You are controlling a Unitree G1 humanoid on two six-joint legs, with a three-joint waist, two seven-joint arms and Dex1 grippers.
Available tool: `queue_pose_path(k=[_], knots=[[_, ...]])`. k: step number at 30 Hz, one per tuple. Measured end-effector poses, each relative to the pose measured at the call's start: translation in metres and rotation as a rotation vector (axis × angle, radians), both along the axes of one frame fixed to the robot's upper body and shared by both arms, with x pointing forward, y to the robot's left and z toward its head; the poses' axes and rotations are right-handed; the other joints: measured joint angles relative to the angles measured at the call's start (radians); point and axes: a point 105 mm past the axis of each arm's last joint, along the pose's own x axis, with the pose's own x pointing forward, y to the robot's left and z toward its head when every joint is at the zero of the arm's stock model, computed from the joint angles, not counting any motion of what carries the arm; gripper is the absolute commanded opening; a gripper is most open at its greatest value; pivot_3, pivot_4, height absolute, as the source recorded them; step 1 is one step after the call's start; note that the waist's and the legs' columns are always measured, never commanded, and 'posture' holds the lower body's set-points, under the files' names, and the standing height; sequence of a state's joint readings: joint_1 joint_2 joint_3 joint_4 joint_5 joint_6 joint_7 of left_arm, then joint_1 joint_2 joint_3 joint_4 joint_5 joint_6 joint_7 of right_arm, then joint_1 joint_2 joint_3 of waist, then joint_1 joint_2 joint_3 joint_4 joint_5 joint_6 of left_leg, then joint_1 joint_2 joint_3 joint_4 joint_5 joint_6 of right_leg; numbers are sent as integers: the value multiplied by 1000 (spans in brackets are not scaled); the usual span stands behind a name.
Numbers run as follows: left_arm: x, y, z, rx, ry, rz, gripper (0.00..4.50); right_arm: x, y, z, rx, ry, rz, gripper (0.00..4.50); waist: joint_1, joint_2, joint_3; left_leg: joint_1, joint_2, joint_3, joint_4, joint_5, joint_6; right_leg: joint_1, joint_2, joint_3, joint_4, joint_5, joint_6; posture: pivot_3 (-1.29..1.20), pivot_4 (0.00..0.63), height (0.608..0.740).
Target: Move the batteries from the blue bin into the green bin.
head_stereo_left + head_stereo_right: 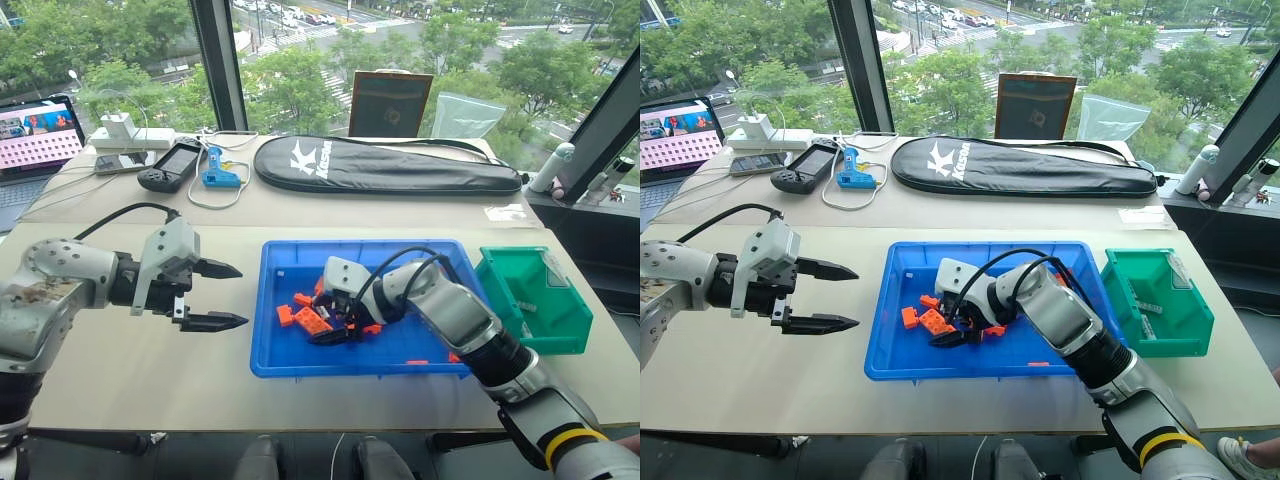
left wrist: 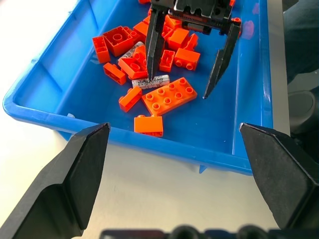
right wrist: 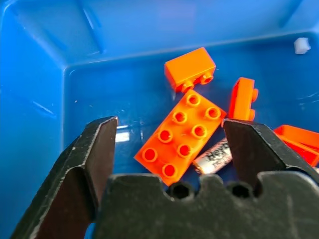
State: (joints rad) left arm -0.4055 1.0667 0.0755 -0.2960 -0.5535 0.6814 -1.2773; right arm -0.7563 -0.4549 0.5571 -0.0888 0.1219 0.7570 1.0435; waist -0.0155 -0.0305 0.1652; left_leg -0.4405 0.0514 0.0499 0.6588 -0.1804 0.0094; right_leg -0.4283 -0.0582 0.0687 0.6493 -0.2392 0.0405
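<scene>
The blue bin (image 1: 350, 367) sits mid-table and holds several orange bricks (image 2: 169, 95). A silver battery (image 2: 151, 81) lies among them beside a flat eight-stud brick (image 3: 182, 134), and the battery (image 3: 214, 155) rests just inside one finger. My right gripper (image 2: 177, 87) reaches down into the bin, open, its fingers (image 2: 154, 45) straddling that brick and the battery, gripping nothing. My left gripper (image 1: 225, 295) hovers open over the table just left of the bin. The green bin (image 1: 535, 300) stands right of the blue bin, with a small grey piece (image 1: 1147, 308) inside.
Behind the bins lie a black racket bag (image 1: 385, 165), a blue tool (image 1: 218, 175), a handheld controller (image 1: 172, 165) and a white power strip (image 1: 125, 135). A laptop (image 1: 35, 135) is at the far left. A framed board (image 1: 390, 103) leans on the window.
</scene>
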Motion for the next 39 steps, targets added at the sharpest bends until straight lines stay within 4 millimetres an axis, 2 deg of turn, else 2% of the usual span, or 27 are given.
queue_pose_path(k=[2, 15, 16, 17, 24, 26, 28, 34, 39], knots=[[0, 0, 0, 1, -1, -1, 4500, 2, 0, -7, -25, -19, 7, 3965, 0, 0, 0, 0, 0, 0, 0, 0, 0, 0, 0, 0, 0, 0, 0, 0, 150, 733], [1, 0, 0, 2, -6, 4, 4500, 11, 1, -12, -64, -114, 15, 3965, 0, 0, 0, 3, 0, 0, 0, 0, 0, 3, 0, 0, 0, 0, 0, 0, 150, 733], [1, 0, 0, 2, -7, 5, 4500, 11, 1, -12, -64, -114, 15, 3456, 0, 0, 0, 3, 0, 0, 0, 0, 0, 3, 0, 0, 0, 0, 0, 0, 150, 733], [1, 0, 0, 2, -7, 5, 4500, 11, 1, -12, -65, -117, 13, 3251, 0, 0, 0, 3, 0, 0, 0, 0, 0, 3, 0, 0, 0, 0, 0, 0, 150, 733], [1, -3, -3, -1, -5, -7, 4500, 12, 0, -9, -58, -123, 11, 923, 0, 0, 0, 4, 0, 0, 0, 0, 0, 3, 0, 0, 0, 0, 0, 0, 150, 733], [1, -3, -2, -1, -12, -11, 4500, 12, -1, -8, -57, -128, 10, 712, 0, -1, -1, 4, 0, 0, 0, 0, 0, 3, 0, 0, 0, 0, 0, 0, 150, 733], [1, -4, -2, 2, -17, -14, 4500, 11, -1, -8, -58, -125, 12, 53, 0, -1, -1, 4, 0, 0, 0, 0, 0, 3, 0, 0, 0, 0, 0, 0, 150, 733], [4, -4, -4, 11, -18, -15, 4500, 4, -6, -4, -63, -64, 6, 53, 1, -1, 0, 3, 0, 0, 0, 0, 0, 3, 0, 0, 0, 0, 0, 0, 150, 733], [7, -6, -6, 8, -21, -22, 4500, -9, -14, 19, -15, 3, 16, 53, 2, -1, 0, 2, 0, 0, 0, 0, 0, 2, 0, 0, 0, 0, 0, 0, 150, 733]])
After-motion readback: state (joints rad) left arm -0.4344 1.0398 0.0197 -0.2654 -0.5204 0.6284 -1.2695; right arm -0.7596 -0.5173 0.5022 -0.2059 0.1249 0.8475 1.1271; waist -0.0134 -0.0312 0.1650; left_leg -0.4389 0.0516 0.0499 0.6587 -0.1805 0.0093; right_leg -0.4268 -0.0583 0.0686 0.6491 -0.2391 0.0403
